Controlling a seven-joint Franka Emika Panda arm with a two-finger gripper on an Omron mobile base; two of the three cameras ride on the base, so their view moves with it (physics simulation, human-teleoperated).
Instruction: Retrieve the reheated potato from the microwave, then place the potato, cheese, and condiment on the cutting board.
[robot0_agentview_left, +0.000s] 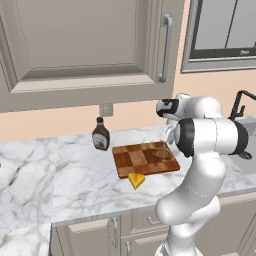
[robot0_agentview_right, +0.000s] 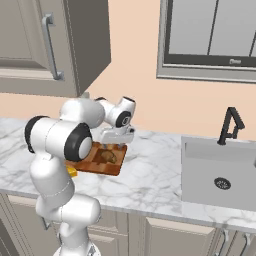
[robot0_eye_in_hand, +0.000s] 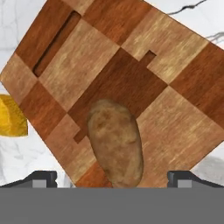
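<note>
The brown potato (robot0_eye_in_hand: 116, 146) lies on the checkered wooden cutting board (robot0_eye_in_hand: 131, 74), near its right end in the left base view (robot0_agentview_left: 161, 153) and under the hand in the right base view (robot0_agentview_right: 106, 156). My gripper (robot0_eye_in_hand: 112, 177) hangs just above it, open, fingertips wide on either side and not touching it. It also shows over the board (robot0_agentview_left: 135, 160) in both base views (robot0_agentview_left: 166, 136) (robot0_agentview_right: 114, 142). The yellow cheese (robot0_agentview_left: 136, 180) wedge rests on the counter against the board's front edge (robot0_eye_in_hand: 11, 118). The condiment (robot0_agentview_left: 100, 135) bottle stands upright behind the board's left corner. The microwave is out of view.
Marble counter (robot0_agentview_left: 60, 170) stretches left of the board. A sink (robot0_agentview_right: 220, 170) with a black faucet (robot0_agentview_right: 230, 125) lies to the right. An upper cabinet (robot0_agentview_left: 75, 45) with a long handle hangs above the bottle. A window (robot0_agentview_right: 210, 35) sits over the sink.
</note>
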